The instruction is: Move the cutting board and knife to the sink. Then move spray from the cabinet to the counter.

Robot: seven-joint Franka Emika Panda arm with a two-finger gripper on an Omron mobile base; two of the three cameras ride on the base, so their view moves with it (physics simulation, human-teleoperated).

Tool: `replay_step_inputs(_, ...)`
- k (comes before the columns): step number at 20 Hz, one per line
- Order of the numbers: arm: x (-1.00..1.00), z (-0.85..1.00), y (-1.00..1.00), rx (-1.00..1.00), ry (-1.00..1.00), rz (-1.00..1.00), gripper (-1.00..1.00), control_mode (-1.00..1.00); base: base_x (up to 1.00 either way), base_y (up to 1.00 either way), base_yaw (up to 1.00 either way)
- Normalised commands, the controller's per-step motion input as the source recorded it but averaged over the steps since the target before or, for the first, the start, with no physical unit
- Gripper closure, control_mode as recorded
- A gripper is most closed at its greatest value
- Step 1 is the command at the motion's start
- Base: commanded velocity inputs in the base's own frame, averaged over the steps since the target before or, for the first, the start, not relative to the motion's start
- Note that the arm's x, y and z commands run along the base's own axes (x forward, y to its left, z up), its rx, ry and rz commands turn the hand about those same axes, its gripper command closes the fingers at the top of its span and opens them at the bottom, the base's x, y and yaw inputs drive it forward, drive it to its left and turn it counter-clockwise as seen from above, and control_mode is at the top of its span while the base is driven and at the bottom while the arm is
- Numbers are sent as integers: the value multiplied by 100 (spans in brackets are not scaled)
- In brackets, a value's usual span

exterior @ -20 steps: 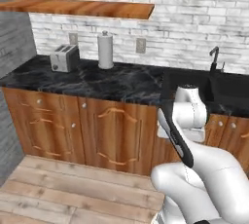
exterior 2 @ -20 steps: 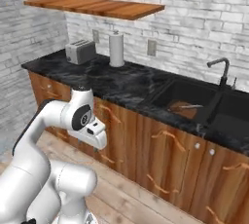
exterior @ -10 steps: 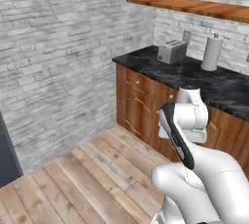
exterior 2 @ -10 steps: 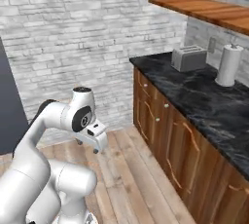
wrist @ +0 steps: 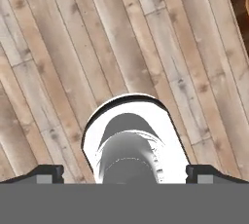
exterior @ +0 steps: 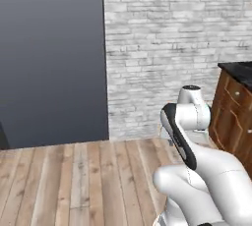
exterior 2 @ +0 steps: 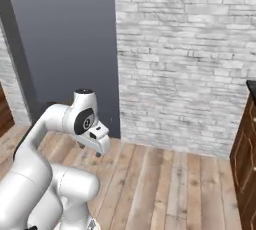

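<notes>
No handling step is in hand; this is judged to be base travel, with the cameras faced toward a grey brick wall and a dark grey panel, away from the work area. The arm is folded in close over the plank floor. The fingers are spread wide, one tip at each bottom corner of the hand view, with nothing held between them and floor planks, a white rounded shape and a sliver of brown cupboard beneath.

No cutting board, knife, spray, sink or shelf cabinet can be pointed at here, so where they lie cannot be told. A corner of the black surface over a brown cupboard is seen at the right edge of the left base view; the same cupboard is caught at the right edge of the right base view.

Progress cannot be judged from these views. For the next move, the base would need to be brought round until surface and task things face the cameras, then the arm unfolded toward whichever thing is next.

Count: one arm, two finger tips, one surface corner, two cupboard runs, one brick wall, one dark panel.
</notes>
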Motion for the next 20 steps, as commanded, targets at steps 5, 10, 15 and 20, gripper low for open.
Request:
replay_step_inputs(5,0,0,0,0,0,0,-100,100,-25,-3,90)
replay_step_inputs(10,0,0,0,0,0,0,-100,100,-16,-1,90)
replay_step_inputs(15,0,0,0,0,0,0,-100,100,8,0,70)
replay_step_inputs(20,0,0,0,0,0,0,-100,100,26,0,65)
